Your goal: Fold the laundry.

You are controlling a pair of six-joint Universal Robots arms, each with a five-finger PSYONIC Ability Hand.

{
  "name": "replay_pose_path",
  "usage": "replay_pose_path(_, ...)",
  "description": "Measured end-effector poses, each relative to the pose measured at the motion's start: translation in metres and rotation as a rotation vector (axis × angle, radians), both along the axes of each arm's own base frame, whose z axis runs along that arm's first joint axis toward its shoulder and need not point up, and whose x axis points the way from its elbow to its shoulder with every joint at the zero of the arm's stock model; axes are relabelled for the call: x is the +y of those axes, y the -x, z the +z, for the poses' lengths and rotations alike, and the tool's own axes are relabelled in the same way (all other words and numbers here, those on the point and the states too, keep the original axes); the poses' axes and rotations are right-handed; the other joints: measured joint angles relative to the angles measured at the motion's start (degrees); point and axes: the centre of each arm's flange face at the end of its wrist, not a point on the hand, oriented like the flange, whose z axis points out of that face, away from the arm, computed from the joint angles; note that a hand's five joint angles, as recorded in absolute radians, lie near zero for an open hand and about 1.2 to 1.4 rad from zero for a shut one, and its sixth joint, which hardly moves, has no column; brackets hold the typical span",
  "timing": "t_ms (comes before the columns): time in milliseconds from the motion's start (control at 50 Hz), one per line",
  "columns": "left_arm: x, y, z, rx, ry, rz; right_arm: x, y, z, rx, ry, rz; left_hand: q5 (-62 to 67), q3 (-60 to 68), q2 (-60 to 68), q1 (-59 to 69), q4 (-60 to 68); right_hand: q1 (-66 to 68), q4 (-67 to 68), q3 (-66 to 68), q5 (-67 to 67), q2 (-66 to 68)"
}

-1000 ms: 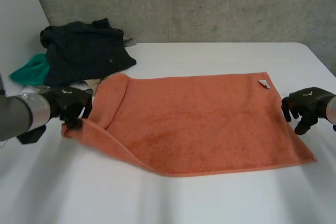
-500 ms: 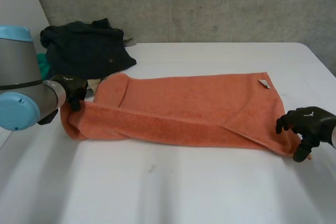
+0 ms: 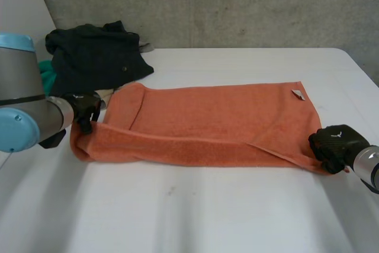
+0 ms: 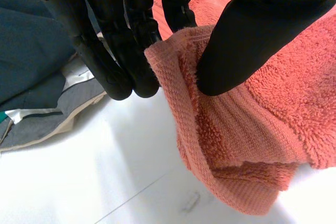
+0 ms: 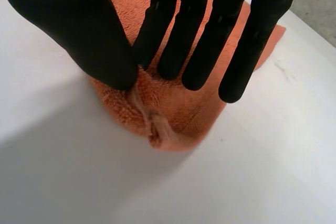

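Counted one orange towel (image 3: 207, 125), two robot hands, and one heap of dark clothes (image 3: 95, 57) with a green piece (image 3: 47, 69) at its left side. Found the towel doubled lengthwise across the middle of the white counter (image 3: 195, 217), near part laid over the far part, with a strip of the lower layer showing along the far side. Noted one white tag (image 3: 298, 93) at its far right corner. Placed the heap at the counter's far left corner, just beside the towel's left end.

Got the full towel length and both arms from the head view. Got the grips from the wrist views. Saw doubled towel layers (image 4: 247, 145) and grey and pale garments (image 4: 52, 114) at the heap's base in the left wrist view. Saw a bunched towel corner (image 5: 168, 114) on bare counter in the right wrist view.

Found the left robot hand (image 3: 86, 111) at the towel's left end, pinching the folded edge between thumb and nearly straight fingers. Found the right robot hand (image 3: 331, 143) at the near right corner, close to the counter's right edge, fingers straight and close together, thumb pressed toward them, pinching the bunched corner.
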Motion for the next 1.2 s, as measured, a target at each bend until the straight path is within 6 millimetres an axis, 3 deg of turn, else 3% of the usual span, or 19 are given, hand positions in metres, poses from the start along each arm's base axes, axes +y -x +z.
replay_pose_path(120, 0.01, -0.002, 0.007, 0.002, -0.009, -0.01, -0.004, 0.003, 0.006, 0.013, 0.01, -0.004, 0.0, 0.0, 0.0, 0.0, 0.0, 0.0, 0.8, 0.4, 0.1, 0.0)
replay_pose_path(240, 0.04, -0.012, 0.022, -0.052, -0.07, -0.062, -0.004, 0.015, 0.036, 0.062, 0.008, 0.003, 0.0, 0.0, 0.0, 0.0, 0.0, 0.0, 0.8, 0.4, 0.1, 0.0)
replay_pose_path(320, 0.072, -0.024, 0.025, -0.135, -0.172, -0.148, 0.008, 0.022, 0.052, 0.149, -0.101, 0.078, 0.0, 0.0, 0.0, 0.0, 0.0, 0.0, 0.8, 0.4, 0.9, 0.0)
replay_pose_path(440, 0.113, -0.042, 0.019, -0.237, -0.326, -0.29, 0.025, 0.032, 0.055, 0.298, -0.352, 0.239, 0.0, 0.0, 0.0, 0.0, 0.0, 0.0, 0.8, 0.6, 1.0, 0.0)
replay_pose_path(560, 0.131, -0.048, 0.005, -0.295, -0.407, -0.371, 0.023, 0.043, 0.054, 0.401, -0.486, 0.284, 0.0, 0.0, 0.0, 0.0, 0.0, 0.0, 0.8, 0.6, 1.1, 0.0)
replay_pose_path(700, 0.113, -0.043, 0.0, -0.33, -0.353, -0.351, 0.007, 0.037, 0.057, 0.401, -0.416, 0.248, 0.0, 0.0, 0.0, 0.0, 0.0, 0.6, 0.9, 0.6, 2.5, 0.0)
replay_pose_path(900, 0.032, -0.002, 0.021, -0.182, -0.037, -0.207, -0.042, 0.006, 0.053, 0.287, -0.139, 0.157, 0.0, 0.0, 0.0, 0.0, 0.0, 0.6, 0.9, 0.6, 2.5, 0.0)
replay_pose_path(1000, 0.011, 0.015, 0.017, -0.128, -0.004, -0.157, -0.062, -0.003, 0.05, 0.25, -0.042, 0.098, 0.0, 0.0, 0.0, 0.0, 0.0, 0.6, 0.9, 0.6, 2.5, 0.0)
replay_pose_path(1060, 0.009, 0.023, 0.014, -0.116, -0.024, -0.143, -0.066, -0.006, 0.051, 0.227, -0.023, 0.067, 0.0, 0.0, 0.0, 0.0, 0.0, -2.3, -4.5, -4.3, -2.9, -4.5)
replay_pose_path(1120, 0.011, 0.029, 0.011, -0.112, -0.045, -0.142, -0.062, -0.007, 0.054, 0.188, -0.032, 0.035, 0.0, 0.0, 0.0, 0.0, 0.0, -23.1, -26.1, -25.7, -25.1, -26.3)
replay_pose_path(1200, 0.012, 0.032, 0.009, -0.11, -0.047, -0.144, -0.048, -0.008, 0.063, 0.139, -0.056, 0.009, 0.0, 0.0, 0.0, 0.0, 0.0, -33.8, -37.2, -36.8, -36.3, -36.8)
